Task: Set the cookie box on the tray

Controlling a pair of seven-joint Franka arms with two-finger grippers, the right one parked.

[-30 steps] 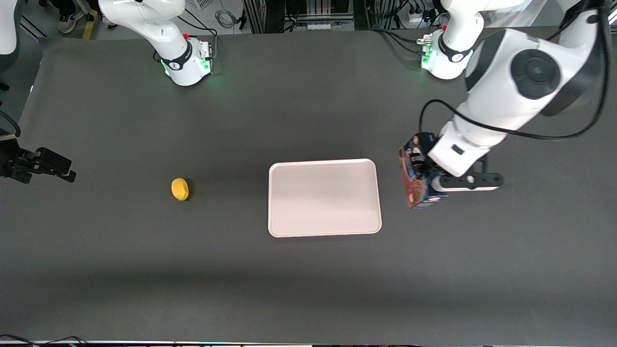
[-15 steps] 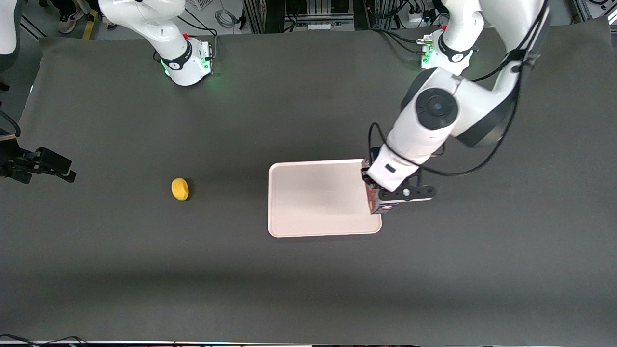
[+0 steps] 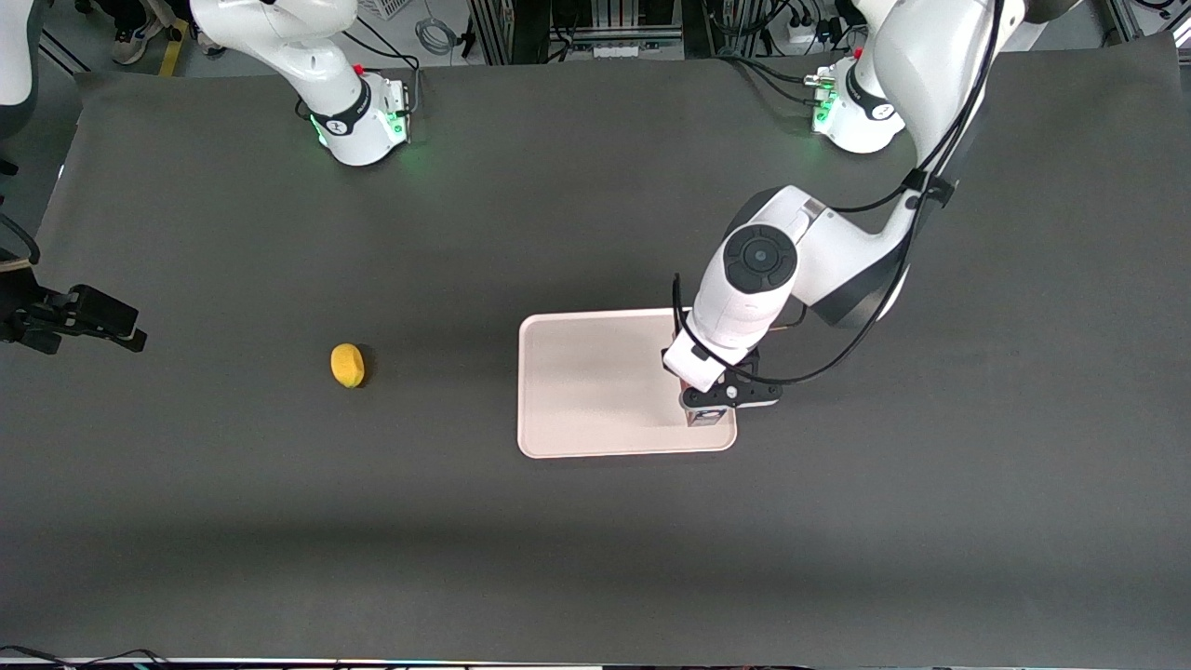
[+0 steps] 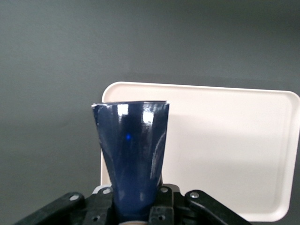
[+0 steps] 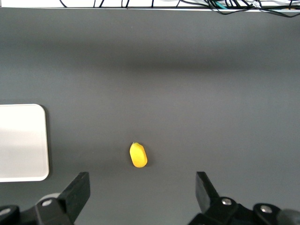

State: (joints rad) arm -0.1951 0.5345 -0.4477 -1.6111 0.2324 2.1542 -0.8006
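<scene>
The cookie box, a glossy navy-blue carton, is clamped between the fingers of my left gripper, which is shut on it. In the front view the gripper hangs over the pale pinkish tray, at the tray's corner nearest the front camera toward the working arm's end. Only a sliver of the cookie box shows there under the wrist. In the left wrist view the box's free end lies over the rim of the tray. Whether the box touches the tray cannot be seen.
A small yellow lump lies on the dark table toward the parked arm's end, well apart from the tray. It also shows in the right wrist view as the lump, near an end of the tray.
My left gripper has carried the cookie box sideways from the bare table beside the tray to above the tray's corner, and it now sits lower.
</scene>
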